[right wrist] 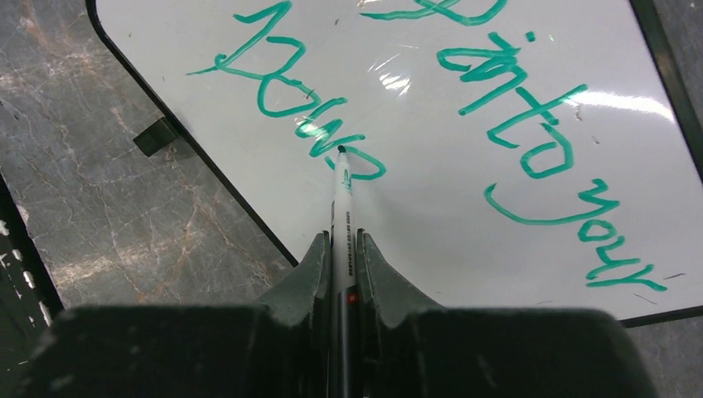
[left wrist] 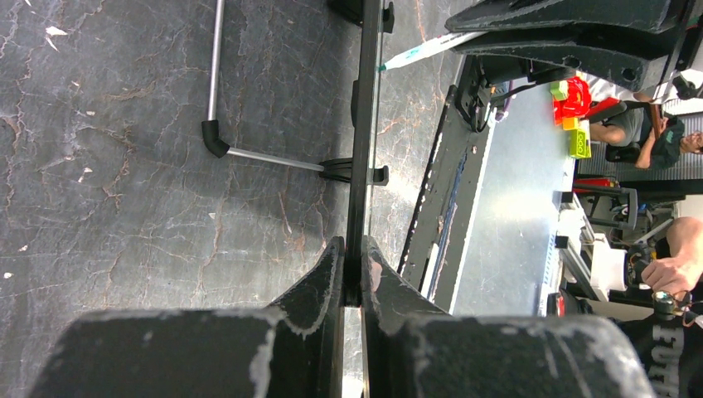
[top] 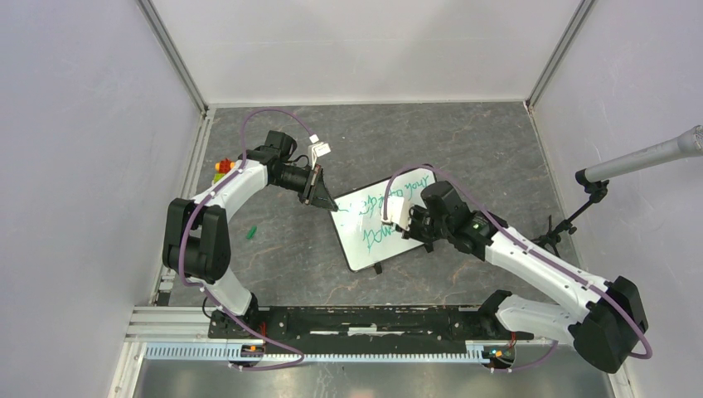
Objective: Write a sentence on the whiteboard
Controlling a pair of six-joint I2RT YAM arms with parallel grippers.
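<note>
Near the middle of the table (top: 282,269), the whiteboard (top: 365,249) rests slewed at an angle between the two arms. Its white face is turned upward. The sentence (right wrist: 530,141) runs across it in green marker in two lines. The upper one reads roughly "into your". The lower word is too loosely drawn to read with confidence.

The tip of a green marker (right wrist: 341,207) touches the board at the tail of that lower word, so the second line looks unfinished. The right gripper (right wrist: 341,242) has its jaws drawn narrow around the marker's barrel. The pen points straight out ahead, which puts the stroke in plain sight of the wrist camera.

The left gripper (left wrist: 352,249) is pinched tight on the board's thin black edge at the far-left side. I judge it is there to brace the light board against the push of the pen. The board's wire stand (left wrist: 249,155) juts out beside that edge. A small green piece (top: 250,232), perhaps the marker's cap, lies apart on the table near the left arm.
</note>
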